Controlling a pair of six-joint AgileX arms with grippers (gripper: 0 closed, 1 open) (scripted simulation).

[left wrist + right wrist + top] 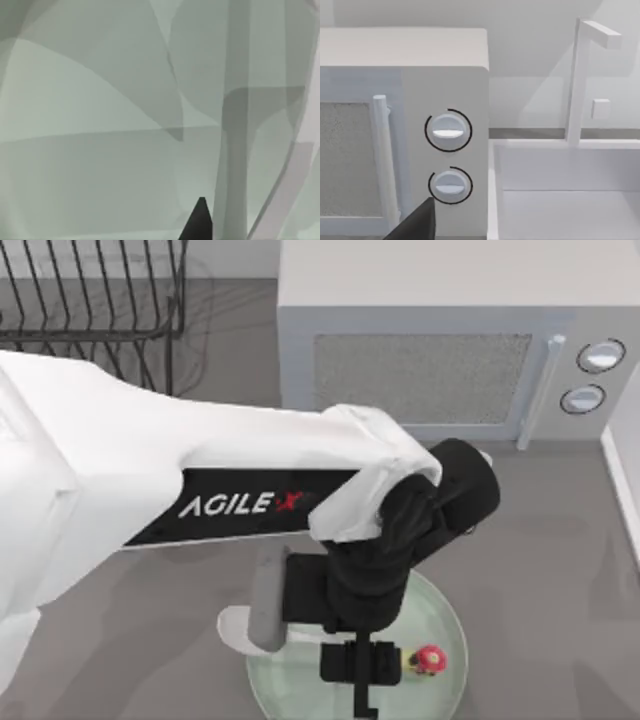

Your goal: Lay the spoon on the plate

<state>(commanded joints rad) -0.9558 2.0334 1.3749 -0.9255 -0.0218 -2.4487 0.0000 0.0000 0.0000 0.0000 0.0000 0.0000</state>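
top: looked straight down on table, plate [440, 615], microwave [440, 340]
left wrist: pressed close over plate
right wrist: faced microwave dials, shared with top

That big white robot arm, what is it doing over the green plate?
The left arm reaches across the table, and its left gripper hangs low over the large round glossy pale-green plate near the table's front edge. The white spoon's small pink-red knob shows over the plate, right beside the gripper, and a white rounded piece pokes out past the plate's left rim, probably the spoon's bowl. Whether the spoon is held or already lying there cannot be told. Behind stand a white microwave and a dark wire rack.
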